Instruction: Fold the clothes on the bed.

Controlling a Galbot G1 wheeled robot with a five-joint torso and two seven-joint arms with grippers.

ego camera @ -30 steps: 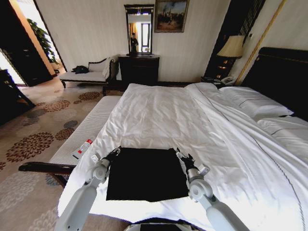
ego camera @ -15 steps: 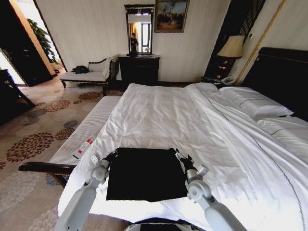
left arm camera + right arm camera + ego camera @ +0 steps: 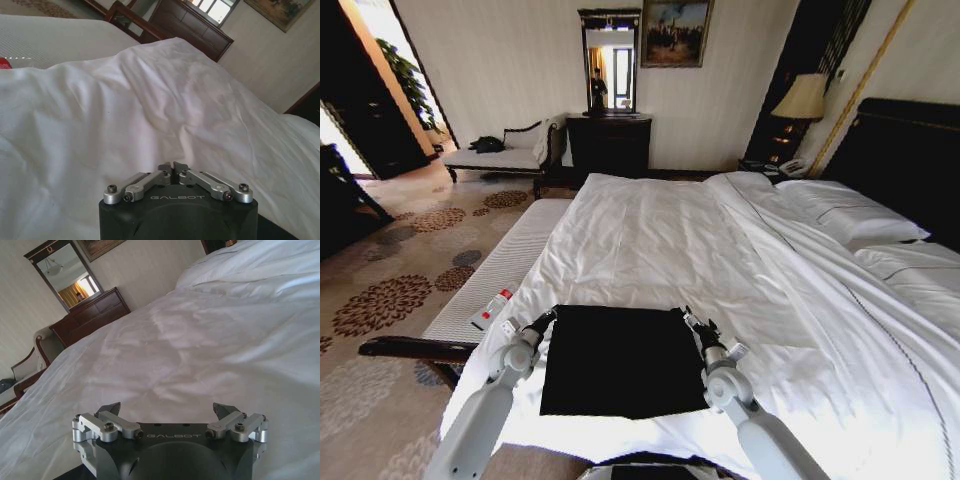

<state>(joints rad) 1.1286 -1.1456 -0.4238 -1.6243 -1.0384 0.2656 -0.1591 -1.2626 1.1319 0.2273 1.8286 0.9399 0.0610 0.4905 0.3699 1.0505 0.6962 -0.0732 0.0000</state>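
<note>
The clothes [image 3: 622, 360] are one black shirt lying flat as a neat rectangle on the white duvet at the near edge of the bed [image 3: 650, 235]. My left gripper [image 3: 544, 320] hovers just off the shirt's far left corner. In the left wrist view the left gripper [image 3: 173, 167] is shut, with nothing between its fingertips and white duvet [image 3: 150, 110] beyond. My right gripper [image 3: 691, 320] sits at the shirt's far right corner. The right wrist view shows the right gripper [image 3: 166, 411] open, its fingers spread wide over the duvet [image 3: 200, 350].
A cushioned bench [image 3: 495, 275] runs along the bed's left side with a red-and-white bottle [image 3: 491, 308] on it. Pillows [image 3: 850, 212] and a dark headboard [image 3: 905, 150] are at the right. A dresser [image 3: 608, 142], chaise [image 3: 505, 155] and lamp [image 3: 802, 98] stand by the far wall.
My left arm has drawn a little to the left, away from the shirt's corner. The right gripper has eased back slightly. The shirt has not moved.
</note>
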